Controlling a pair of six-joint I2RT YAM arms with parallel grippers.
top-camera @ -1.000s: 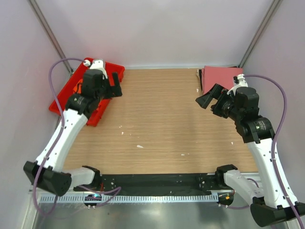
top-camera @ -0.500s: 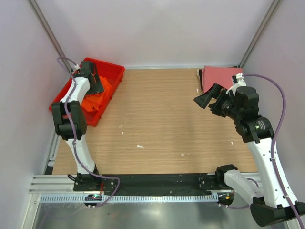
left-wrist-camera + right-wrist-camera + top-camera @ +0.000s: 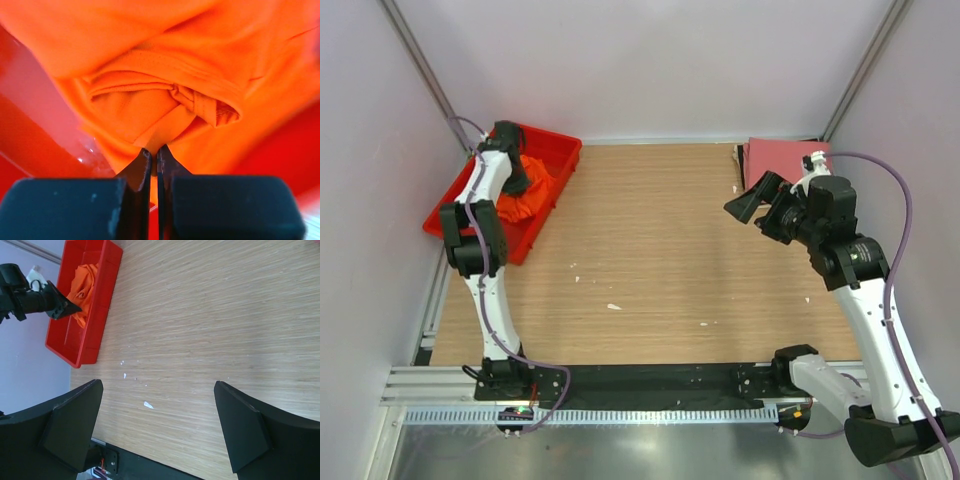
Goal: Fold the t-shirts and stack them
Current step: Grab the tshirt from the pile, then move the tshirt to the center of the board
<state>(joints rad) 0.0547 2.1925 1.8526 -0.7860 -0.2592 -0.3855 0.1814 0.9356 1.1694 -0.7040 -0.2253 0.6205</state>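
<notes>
The orange t-shirt (image 3: 527, 192) lies crumpled in the red tray (image 3: 448, 212) at the back left. My left gripper (image 3: 516, 178) reaches into the tray. In the left wrist view its jaws stand shut (image 3: 154, 150) on a fold of the orange t-shirt (image 3: 165, 75), with cloth pinched between the tips. The pink t-shirt (image 3: 782, 160) lies flat at the back right corner. Just in front of it my right gripper (image 3: 753, 202) hovers above the table, open and holding nothing (image 3: 157, 385). Its view takes in the orange t-shirt (image 3: 82, 285) and the left gripper (image 3: 62, 307).
The red tray (image 3: 92, 340) sits against the left wall. Small white scraps (image 3: 613, 306) dot the wooden table (image 3: 660, 260). A black rail (image 3: 650, 380) runs along the near edge between the arm bases. Walls close in the left, back and right sides.
My left arm swung out over the tray and stretched into it, and its jaws closed on the orange t-shirt, bunching the cloth. My right gripper drifted slightly left, still open.
</notes>
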